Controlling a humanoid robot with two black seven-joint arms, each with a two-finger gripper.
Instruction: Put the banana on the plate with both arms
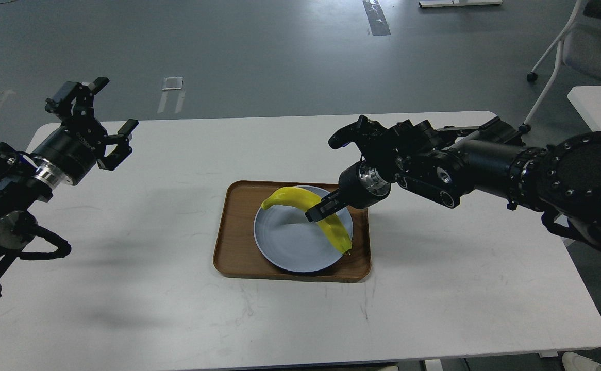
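Observation:
The yellow banana (291, 198) hangs over the pale blue-grey plate (285, 247), its dark tip near the plate's right rim. My right gripper (317, 210) is shut on the banana's middle, reaching in from the right. Whether the banana touches the plate I cannot tell. The plate sits on a brown wooden tray (228, 242) at the table's middle. My left gripper (103, 121) is open and empty, raised above the table's far left corner.
The white table (434, 288) carries only the tray and plate. A second white table (597, 103) and a chair (579, 36) stand at the far right, beyond my right arm.

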